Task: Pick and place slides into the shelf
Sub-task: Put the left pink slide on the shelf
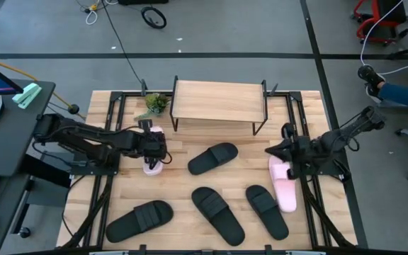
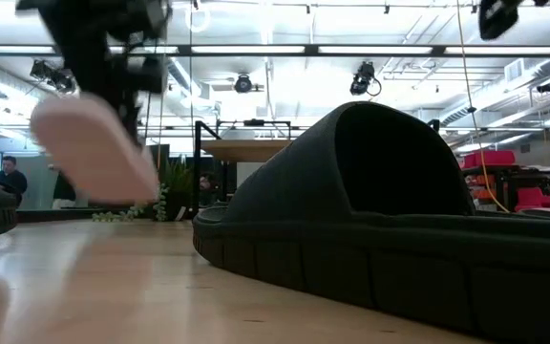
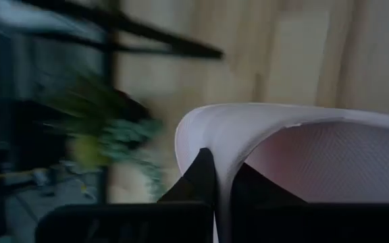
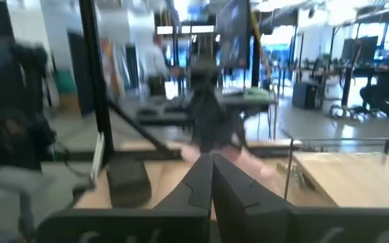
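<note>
One pale pink slide (image 1: 153,167) hangs in my left gripper (image 1: 151,145), which is shut on it near the table's left middle. In the low view this slide (image 2: 94,143) floats above the tabletop. The second pink slide (image 1: 283,184) lies flat by the right edge. My right gripper (image 1: 278,151) is just beyond its far end, fingers shut (image 4: 212,177) on nothing. Several black slides lie on the table, at centre (image 1: 213,157), near-left (image 1: 139,219) and near-middle (image 1: 218,214); one (image 2: 351,220) fills the low view. The shelf (image 1: 218,102) stands at the far edge. My left gripper pinches the pink slide's thin pale edge (image 3: 223,177) between its two fingers, one finger (image 3: 198,177) on the smooth outer side and the other on the textured inner side. The slide is lifted clear of the table and hangs tilted below the gripper.
A small green plant (image 1: 156,104) stands just left of the shelf, close to the held slide. Black frame rails (image 1: 112,134) run along both table sides. Bare wood (image 1: 183,177) lies between the slides. A person's foot and leg (image 1: 384,88) show beyond the right edge.
</note>
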You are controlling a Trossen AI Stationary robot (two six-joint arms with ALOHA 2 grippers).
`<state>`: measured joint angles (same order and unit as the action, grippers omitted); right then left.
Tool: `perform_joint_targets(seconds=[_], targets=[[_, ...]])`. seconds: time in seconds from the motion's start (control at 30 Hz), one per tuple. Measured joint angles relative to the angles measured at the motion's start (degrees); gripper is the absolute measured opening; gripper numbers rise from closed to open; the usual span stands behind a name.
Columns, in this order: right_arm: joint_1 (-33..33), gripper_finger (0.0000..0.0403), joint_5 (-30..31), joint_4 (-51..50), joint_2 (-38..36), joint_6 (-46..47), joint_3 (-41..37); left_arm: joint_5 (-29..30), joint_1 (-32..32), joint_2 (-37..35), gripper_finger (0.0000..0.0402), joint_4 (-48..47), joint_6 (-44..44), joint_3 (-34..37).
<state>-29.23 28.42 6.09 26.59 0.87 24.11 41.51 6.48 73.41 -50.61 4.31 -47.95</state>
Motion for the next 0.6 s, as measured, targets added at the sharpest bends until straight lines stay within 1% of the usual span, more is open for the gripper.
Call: perform_joint_targets(seconds=[0.1,0.2,0.27,0.37,0.5,0.6], targets=[[0.74,0.0014,0.0,0.09,9.65,-0.47,5.5,5.97,2.44,-0.02,0.0013,-3.4,1.51,-8.05],[1.63,0.0014,-0.01,-0.13,18.14,1.13,12.07,10.91,2.78,-0.02,0.0011,-3.51,-2.09,-14.79],[1.86,0.0014,0.01,0.28,22.91,2.95,16.94,11.39,2.42,-0.02,0.0011,-3.8,-6.91,-18.35],[1.86,0.0014,0.0,-0.08,29.23,4.1,24.02,11.99,1.31,-0.15,0.0011,-0.25,-14.57,-22.08],[1.86,0.0014,0.0,-4.56,35.64,2.69,32.21,11.83,-0.84,-0.02,0.0011,2.69,-22.1,-24.04],[1.98,0.0014,-0.01,-9.88,39.37,1.5,36.6,11.36,-3.76,-0.01,0.0011,7.43,-28.54,-23.91]])
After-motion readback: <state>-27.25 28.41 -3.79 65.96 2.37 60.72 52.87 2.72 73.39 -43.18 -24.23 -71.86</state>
